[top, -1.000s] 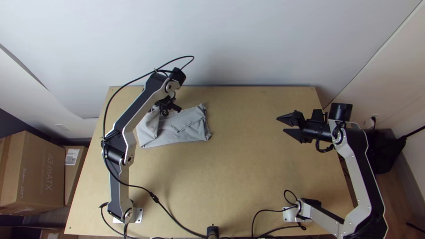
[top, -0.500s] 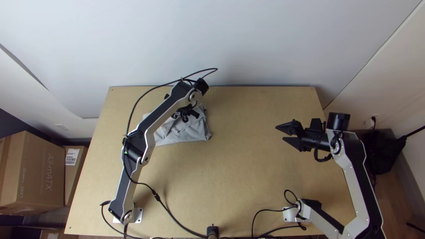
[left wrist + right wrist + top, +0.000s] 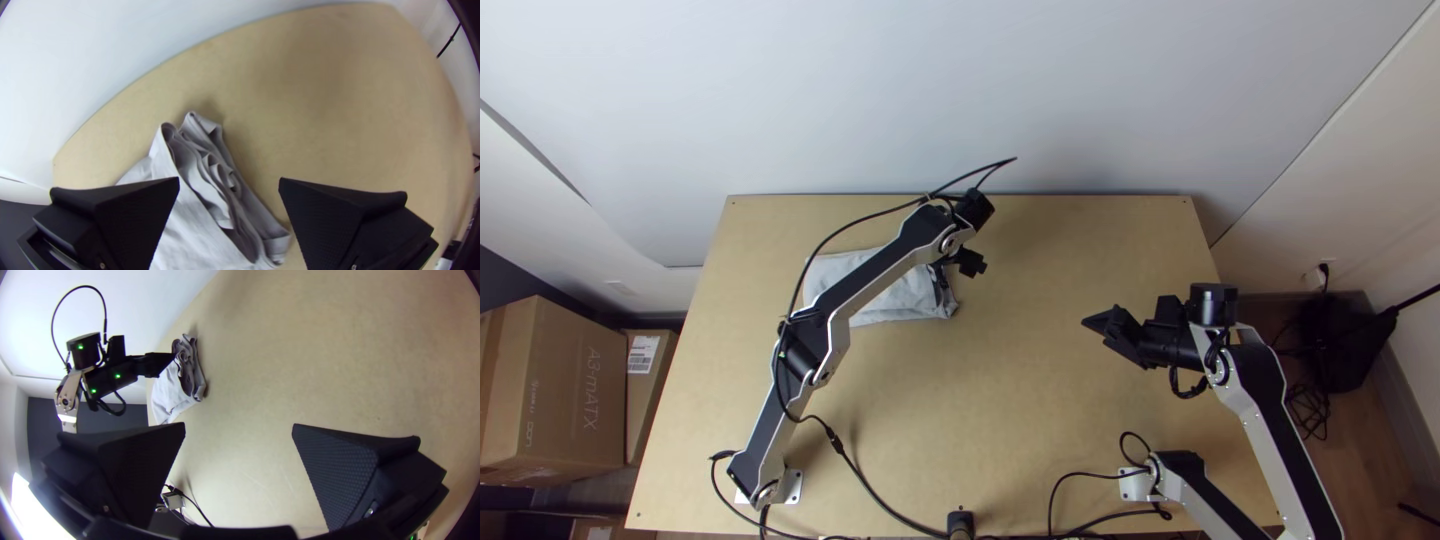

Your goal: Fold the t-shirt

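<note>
Two arms have shifted in the top view over the last second: the left gripper (image 3: 229, 182) has travelled from the left part of the shirt (image 3: 905, 298) rightward to its right end, and the right gripper (image 3: 239, 427) has sunk a little down the frame and slightly leftward. The shirt's right end has stayed where it was. For the task, this looks like a switch from working on the left part to lining up on the layered right end, perhaps for another fold or a tidying of that edge.

The shirt is already a compact bundle, left of centre in the upper half of the top view, partly under the left arm (image 3: 877, 282). In the left wrist view its stacked, rippled layers lie in the lower middle, between and beyond the finger tips, so the end is well placed for a grasp. The left fingers stand wide apart with no cloth clamped; whether a tip brushes the fabric, I cannot tell. The right fingers are also apart and empty, over the table (image 3: 1040, 400) at the right of the top view, well away from the shirt. Those loose layers could slip apart if only the upper ones were pinched.
</note>
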`<state>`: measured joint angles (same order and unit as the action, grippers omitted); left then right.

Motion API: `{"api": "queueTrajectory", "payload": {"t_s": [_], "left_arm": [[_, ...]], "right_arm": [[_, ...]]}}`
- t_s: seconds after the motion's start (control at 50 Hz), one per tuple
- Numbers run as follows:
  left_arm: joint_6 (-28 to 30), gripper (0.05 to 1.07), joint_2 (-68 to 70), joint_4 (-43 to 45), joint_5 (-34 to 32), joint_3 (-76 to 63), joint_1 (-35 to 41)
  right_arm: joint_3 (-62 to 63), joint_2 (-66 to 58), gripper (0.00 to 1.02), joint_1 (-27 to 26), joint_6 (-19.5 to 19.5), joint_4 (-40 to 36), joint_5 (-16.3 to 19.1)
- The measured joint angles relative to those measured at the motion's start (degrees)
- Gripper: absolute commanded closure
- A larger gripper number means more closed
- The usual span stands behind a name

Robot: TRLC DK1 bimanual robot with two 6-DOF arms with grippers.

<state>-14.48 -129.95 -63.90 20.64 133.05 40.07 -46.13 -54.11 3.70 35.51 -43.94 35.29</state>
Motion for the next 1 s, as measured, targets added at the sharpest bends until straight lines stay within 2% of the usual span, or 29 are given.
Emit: {"api": "queueTrajectory", "payload": {"t_s": [0.22, 0.5, 0.7, 1.0], "left_arm": [[-0.63, 0.10, 10.14, -0.02, -3.06, 0.04, -5.03], [-0.98, 0.10, 22.03, -3.15, -7.23, -0.48, -18.60], [-1.16, 0.10, 29.11, -5.46, -13.77, -3.06, -27.89], [-1.16, 0.10, 38.53, -7.26, -15.56, -8.87, -36.92]], "right_arm": [[-6.32, -10.67, 0.04, 5.55, -1.36, 2.32, -1.92], [-25.79, -30.80, 0.04, 14.29, -3.15, 5.14, -2.49], [-35.71, -43.23, 0.04, 18.78, -3.54, 7.23, -2.49], [-49.81, -58.62, 0.04, 24.79, -4.09, 7.91, -2.49]]}}
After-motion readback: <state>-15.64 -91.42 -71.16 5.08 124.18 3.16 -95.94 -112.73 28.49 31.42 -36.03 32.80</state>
